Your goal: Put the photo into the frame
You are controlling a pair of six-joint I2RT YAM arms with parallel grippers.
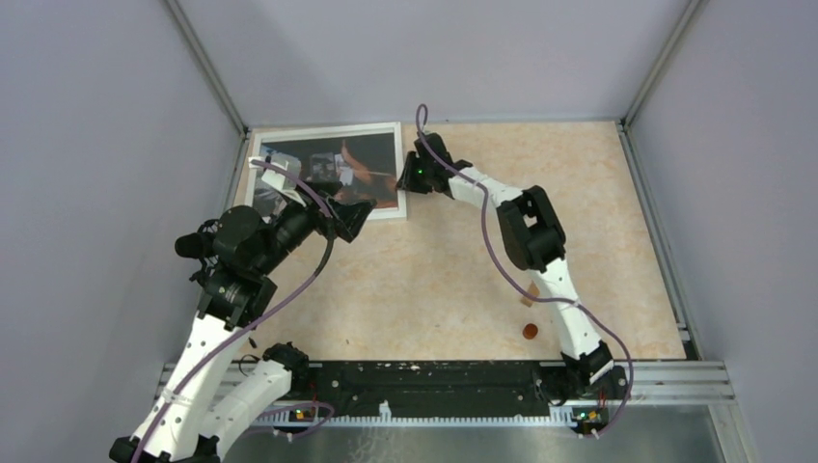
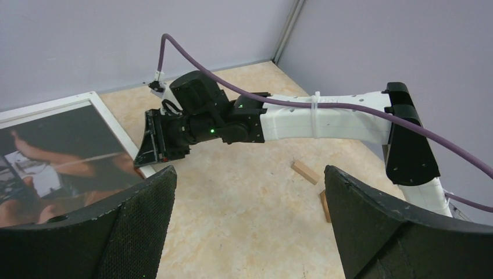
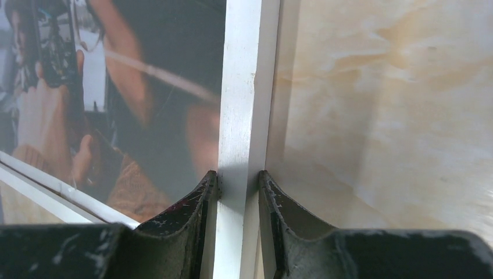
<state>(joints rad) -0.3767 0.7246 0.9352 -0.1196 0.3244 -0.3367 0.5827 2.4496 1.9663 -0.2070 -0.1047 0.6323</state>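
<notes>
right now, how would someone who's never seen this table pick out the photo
Look to the far left corner of the table, by the back wall. The photo lies there, its right edge pinched in the right gripper. It is a big dark print with a white border, unlike the small plain wooden blocks.

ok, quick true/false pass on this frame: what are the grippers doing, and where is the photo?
1. The right gripper is clamped on the white edge of the photo. True.
2. The left gripper holds the photo. False: it is wide open and grips nothing.
3. The photo lies image side up. True.
4. The photo sits at the near right corner of the table. False: it is at the far left corner.
</notes>
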